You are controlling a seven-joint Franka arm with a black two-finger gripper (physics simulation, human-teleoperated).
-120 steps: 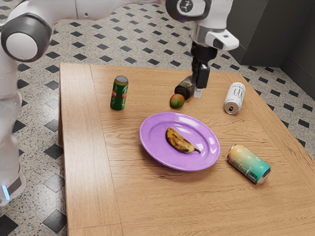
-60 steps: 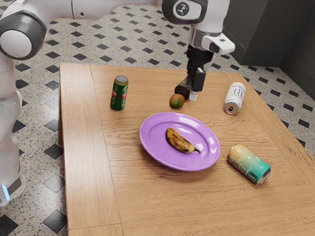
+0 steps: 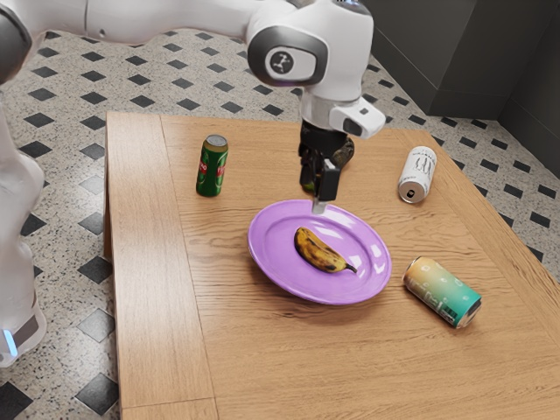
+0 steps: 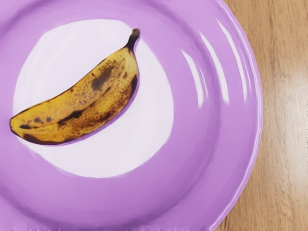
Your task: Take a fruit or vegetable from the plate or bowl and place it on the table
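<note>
Wooden tabletop (image 3: pixel 254 359), banana (image 4: pixel 79 103) below our hand (image 3: pixel 318 207)

If we close along the banana's length rather than across it, its curved body could roll or skid on the glossy purple plate (image 3: pixel 271 267); coming down off-centre, we might strike the plate and tilt it. Below our hand, the banana's long axis slants across the plate, its stem (image 4: pixel 133 41) pointing roughly towards the gold-and-teal can (image 3: pixel 444 292). How wide our hand stands, we cannot tell.

Plate (image 3: pixel 264 264): smooth, glossy, plastic- or ceramic-look. Table (image 3: pixel 262 359): wood, visible grain, slight sheen. Cans (green (image 3: pixel 212 166), white (image 3: pixel 418 173), yellow-teal (image 3: pixel 443 292)): metal w/ shiny ends.
</note>
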